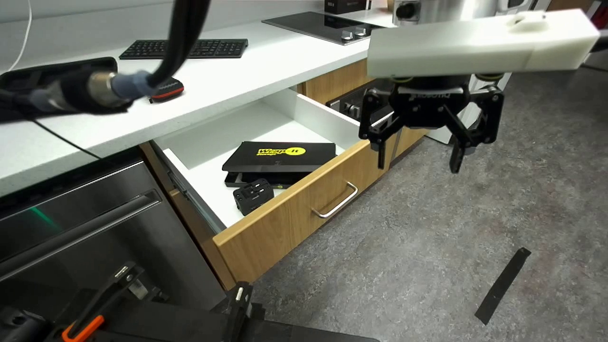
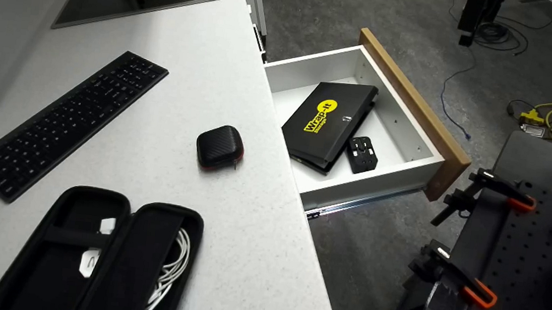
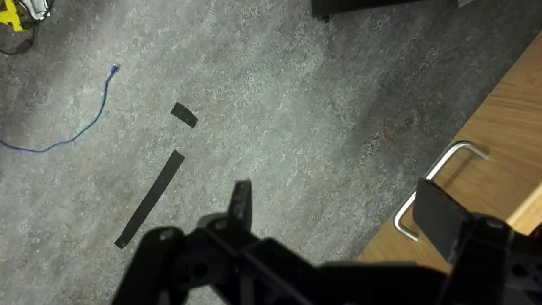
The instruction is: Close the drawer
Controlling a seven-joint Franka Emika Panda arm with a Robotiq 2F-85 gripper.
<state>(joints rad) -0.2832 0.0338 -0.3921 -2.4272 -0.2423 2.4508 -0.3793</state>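
The drawer (image 1: 278, 232) stands pulled out from under the counter in both exterior views, with a light wood front (image 2: 413, 95) and white inner walls. A black Wrap-It box (image 1: 280, 156) and a small black block (image 1: 254, 195) lie inside it. Its silver bar handle (image 1: 339, 204) also shows in the wrist view (image 3: 443, 160), beside the drawer front (image 3: 504, 135). My gripper (image 1: 418, 168) is open and empty, fingers pointing down, in front of the drawer front. In the wrist view one finger of the gripper (image 3: 332, 184) overlaps the handle; contact cannot be told.
The white counter (image 2: 246, 253) holds a keyboard (image 2: 66, 124), a small black case (image 2: 219, 147), an open black case (image 2: 94, 254) and a cooktop (image 1: 318, 26). A black table with orange clamps (image 2: 480, 293) stands near the drawer's corner. A dark appliance (image 1: 104, 228) adjoins the drawer.
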